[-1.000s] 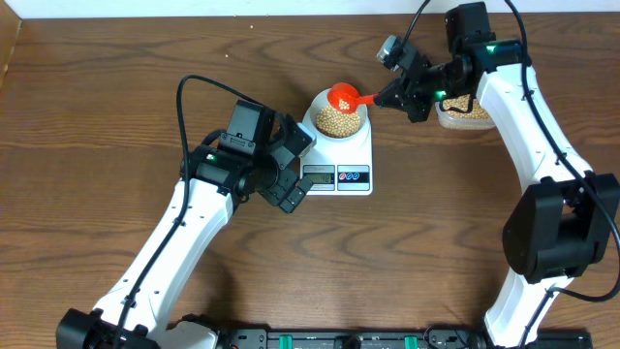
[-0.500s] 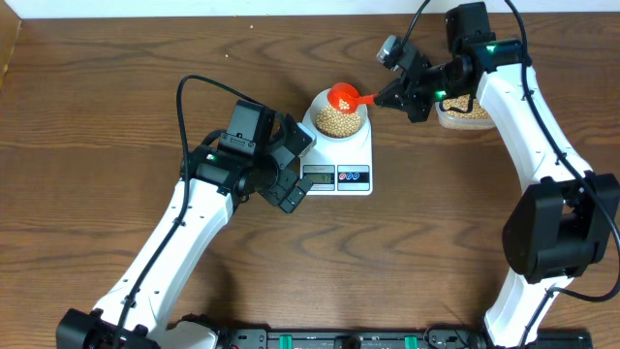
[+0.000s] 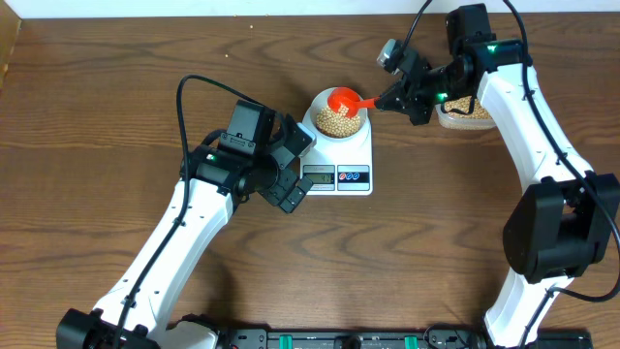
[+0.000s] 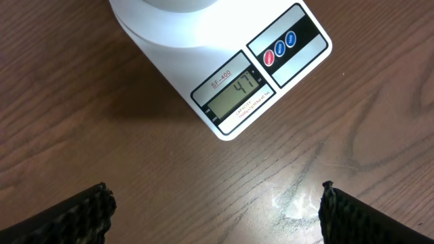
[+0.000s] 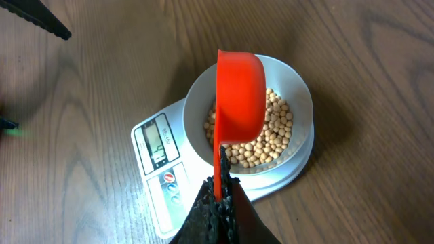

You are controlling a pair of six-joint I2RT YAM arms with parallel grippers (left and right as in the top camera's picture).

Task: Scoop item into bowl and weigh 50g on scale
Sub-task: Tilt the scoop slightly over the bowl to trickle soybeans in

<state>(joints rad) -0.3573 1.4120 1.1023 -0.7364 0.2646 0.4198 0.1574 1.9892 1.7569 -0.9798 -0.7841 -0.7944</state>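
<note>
Where right gripper (image 5: 220,198) clamps: handle of red scoop (image 5: 241,88), cup ahead above soybeans (image 5: 271,139) in bowl (image 5: 302,88);
Left gripper (image 4: 217,211): fingers spread wide, empty; scale (image 4: 183,64) ahead reads 47

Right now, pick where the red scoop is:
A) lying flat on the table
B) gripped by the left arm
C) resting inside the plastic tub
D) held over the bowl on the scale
D: the right gripper clamps the scoop by its handle, with its cup above the bowl of beans that sits on the scale.
</note>
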